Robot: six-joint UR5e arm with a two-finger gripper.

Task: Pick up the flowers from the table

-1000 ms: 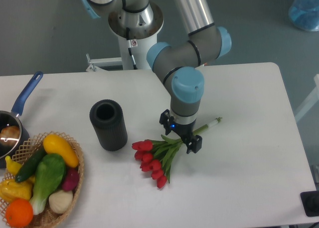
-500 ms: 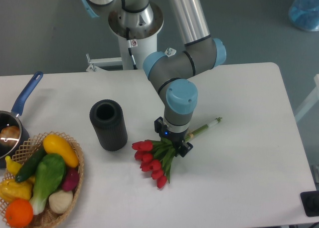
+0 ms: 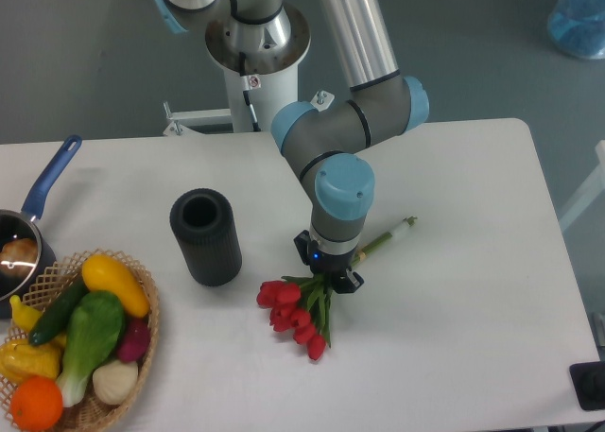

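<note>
The flowers (image 3: pixel 301 315), a bunch of red tulip buds with green leaves and pale-green stems, lie on the white table (image 3: pixel 454 290) right of the middle. The stems run up and right to their tip (image 3: pixel 405 226). My gripper (image 3: pixel 328 272) points straight down over the leafy part, just above the buds. Its fingers are closed in on the stems, and the buds are drawn together into a tighter bunch. The wrist hides the exact contact. The flowers still look low, at or just above the tabletop.
A black cylinder (image 3: pixel 205 236) stands upright left of the flowers. A wicker basket (image 3: pixel 142 342) of toy vegetables sits at the front left corner. A blue-handled pot (image 3: pixel 28 224) is at the left edge. The arm's base (image 3: pixel 255 44) stands behind the table.
The gripper moved down onto the flower stems and its fingers went from wide open to closed on them. The bunch turned and shifted slightly, and the buds pulled closer together.
</note>
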